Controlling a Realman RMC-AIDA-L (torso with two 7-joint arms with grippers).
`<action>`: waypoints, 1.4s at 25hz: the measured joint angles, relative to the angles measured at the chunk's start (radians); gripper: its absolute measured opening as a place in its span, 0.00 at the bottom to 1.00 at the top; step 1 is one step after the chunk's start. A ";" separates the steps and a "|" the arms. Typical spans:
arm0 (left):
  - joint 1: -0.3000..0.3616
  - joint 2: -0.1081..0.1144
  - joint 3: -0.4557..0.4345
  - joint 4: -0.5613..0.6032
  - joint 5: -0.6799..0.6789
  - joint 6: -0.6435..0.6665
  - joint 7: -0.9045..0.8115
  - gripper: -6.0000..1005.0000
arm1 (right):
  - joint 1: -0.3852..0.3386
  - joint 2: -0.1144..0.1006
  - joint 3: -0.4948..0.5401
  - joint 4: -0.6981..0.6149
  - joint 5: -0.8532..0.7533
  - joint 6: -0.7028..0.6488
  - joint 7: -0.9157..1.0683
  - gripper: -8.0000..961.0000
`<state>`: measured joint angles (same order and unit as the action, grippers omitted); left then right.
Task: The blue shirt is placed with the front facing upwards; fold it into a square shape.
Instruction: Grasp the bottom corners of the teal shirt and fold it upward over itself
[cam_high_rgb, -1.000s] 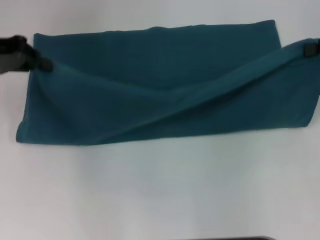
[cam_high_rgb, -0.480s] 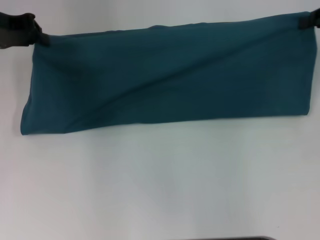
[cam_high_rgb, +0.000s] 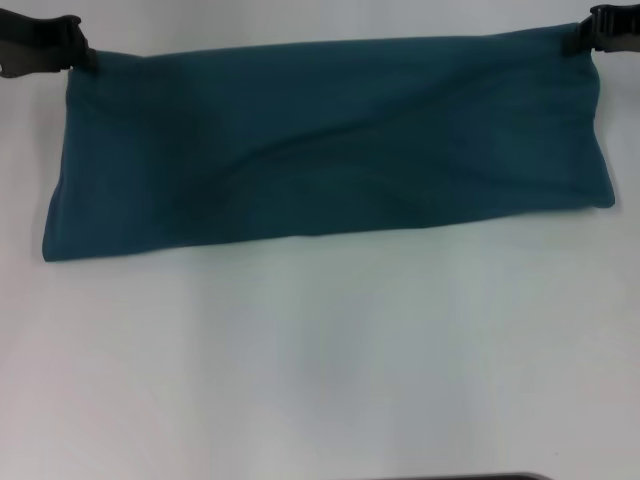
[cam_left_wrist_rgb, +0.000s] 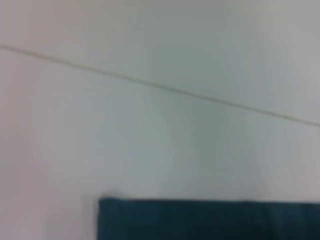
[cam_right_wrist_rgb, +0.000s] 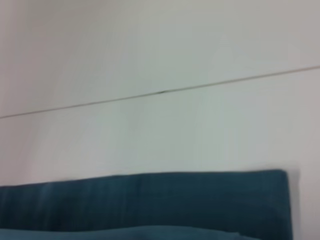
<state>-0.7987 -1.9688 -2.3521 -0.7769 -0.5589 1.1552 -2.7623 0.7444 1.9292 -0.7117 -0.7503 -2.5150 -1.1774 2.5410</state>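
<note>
White table bears the blue shirt, far corners pinched by left hand and right hand.

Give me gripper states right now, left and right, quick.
Left gripper: shut on the blue shirt, at its far left corner.
Right gripper: shut on the blue shirt, at its far right corner.

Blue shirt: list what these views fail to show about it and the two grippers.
- Blue shirt: head view shows only plain fabric; print and collar are folded out of sight.
- Left gripper: arm cut by frame edge; fingertips buried in cloth.
- Right gripper: likewise.
- Wrist views: only a blurred shirt edge, no fingers.
</note>
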 joint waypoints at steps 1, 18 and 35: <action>0.000 -0.001 0.000 0.001 0.000 -0.010 0.001 0.01 | 0.002 0.001 -0.001 0.000 -0.003 0.009 0.000 0.08; -0.056 -0.009 0.011 0.059 0.074 -0.089 0.001 0.01 | 0.067 0.022 -0.102 0.028 -0.015 0.172 0.002 0.08; -0.054 -0.010 0.014 0.070 0.074 -0.159 0.003 0.01 | 0.060 0.023 -0.104 0.052 -0.036 0.196 0.018 0.08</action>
<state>-0.8530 -1.9789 -2.3377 -0.7073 -0.4854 0.9961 -2.7597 0.8041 1.9519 -0.8158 -0.6980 -2.5511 -0.9814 2.5587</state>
